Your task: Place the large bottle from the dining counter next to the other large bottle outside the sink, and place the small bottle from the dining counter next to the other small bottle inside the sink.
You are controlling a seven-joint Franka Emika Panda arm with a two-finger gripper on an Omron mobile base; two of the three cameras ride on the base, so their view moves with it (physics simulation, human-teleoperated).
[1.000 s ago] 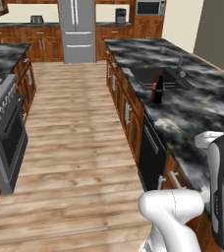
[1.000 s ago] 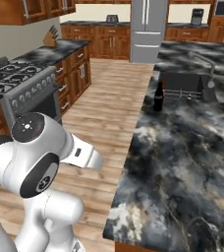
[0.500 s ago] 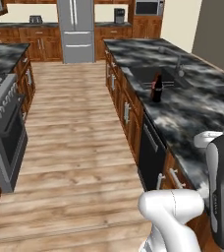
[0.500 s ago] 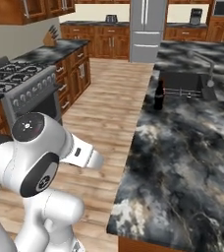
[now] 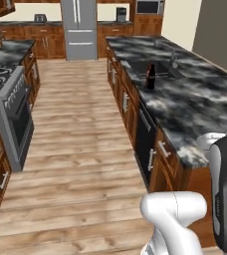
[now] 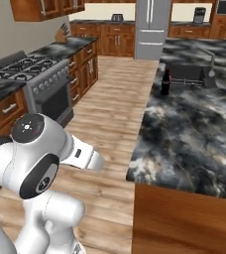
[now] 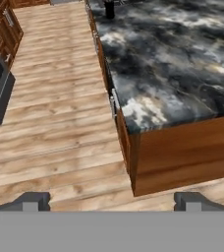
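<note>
Since a second ago my base views slid, counter farther | my gripper [image 7: 112,201] fingers spread wide, nothing between | brown bottle [image 5: 151,76], red label, upright on marbled counter [image 6: 194,124] beside sink [image 5: 153,67], far ahead of fingers.

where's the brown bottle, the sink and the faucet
brown bottle [image 5: 151,77], left base view, on its body at the red label
sink [image 6: 187,73], right base view, on the dark basin interior
faucet [image 6: 211,63], right base view, on its upright grey neck
</note>
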